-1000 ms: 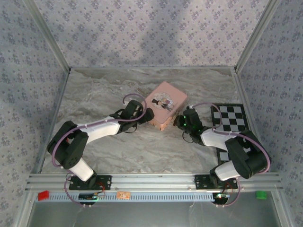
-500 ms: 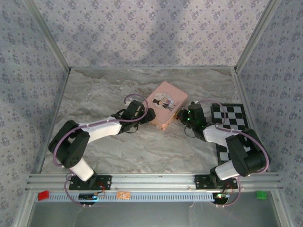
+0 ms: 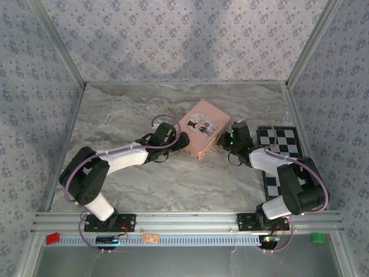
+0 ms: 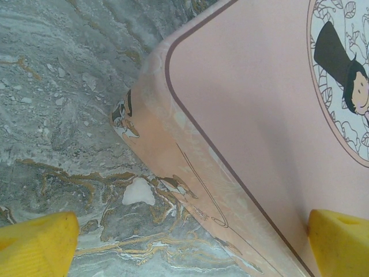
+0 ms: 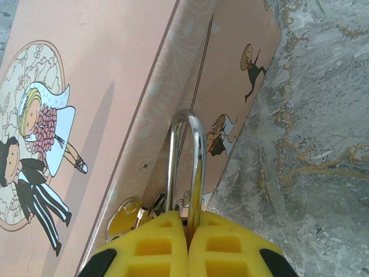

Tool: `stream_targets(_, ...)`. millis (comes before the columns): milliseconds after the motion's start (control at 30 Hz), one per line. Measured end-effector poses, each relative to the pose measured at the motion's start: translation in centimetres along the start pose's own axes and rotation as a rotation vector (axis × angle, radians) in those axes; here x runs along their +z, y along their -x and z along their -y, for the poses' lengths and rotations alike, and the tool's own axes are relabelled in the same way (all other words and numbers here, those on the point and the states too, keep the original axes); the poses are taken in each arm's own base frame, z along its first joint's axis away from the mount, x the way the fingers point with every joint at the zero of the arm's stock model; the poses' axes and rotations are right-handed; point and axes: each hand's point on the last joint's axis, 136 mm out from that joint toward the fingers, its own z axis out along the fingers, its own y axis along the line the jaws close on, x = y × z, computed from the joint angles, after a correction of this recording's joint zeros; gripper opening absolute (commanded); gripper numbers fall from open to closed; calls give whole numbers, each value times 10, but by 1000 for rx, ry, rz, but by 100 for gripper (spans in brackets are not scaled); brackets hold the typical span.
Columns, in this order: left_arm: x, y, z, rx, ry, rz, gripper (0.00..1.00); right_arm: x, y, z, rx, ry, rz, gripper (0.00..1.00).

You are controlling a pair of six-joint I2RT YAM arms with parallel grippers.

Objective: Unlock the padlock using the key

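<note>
The padlock (image 5: 199, 167) is pinched by its thin silvery shackle between the closed yellow fingers (image 5: 153, 248) of the right gripper (image 5: 187, 231). The shackle's loop is set against the side wall of the pink illustrated tin (image 5: 104, 104) on the marbled surface (image 5: 311, 144). At the tin's other side, the left gripper (image 4: 187, 248) is spread wide across a corner, one fingertip over the lid and the other over the surface.

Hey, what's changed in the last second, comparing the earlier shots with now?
The right gripper, shut on the padlock by its shackle, moved a little farther from its base along the right side of the pink tin. The left gripper stayed open at the tin's left corner, and the tin shifted slightly to the right.
</note>
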Motion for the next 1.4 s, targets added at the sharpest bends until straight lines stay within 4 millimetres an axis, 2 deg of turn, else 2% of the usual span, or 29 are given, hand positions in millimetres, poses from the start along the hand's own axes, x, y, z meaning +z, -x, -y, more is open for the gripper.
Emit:
stream_targets(267,1,0,1,0,-5,-2,100,-1,8,7,92,28,35,0)
stream_targets(467,1,0,1,0,-5,-2,100,-8,34,18,217,59,136,0)
stream_targets(633,1,0,1,0,-5,-2,100,-12,37,14,234,79,147,0)
stream_targets(733,1,0,1,1,-4,-1,100,-23,37,12,197,71,149,0)
stream_targets(933,2,3,-2,-7,-19,-19,100,-61,34,9,53,33,139,0)
stream_targets(1100,3,11,-7,20,-45,-41,100,-82,14,6,-68,25,45,0)
stream_targets(1233,1,29,-21,46,-41,-33,100,-93,-19,7,-142,29,-81,0)
stream_targets(1300,-6,36,-29,71,-19,-19,100,-100,-39,4,-185,37,-146,0)
stream_targets(1400,-32,48,-39,111,-1,34,100,-114,-64,-2,-244,59,-219,0)
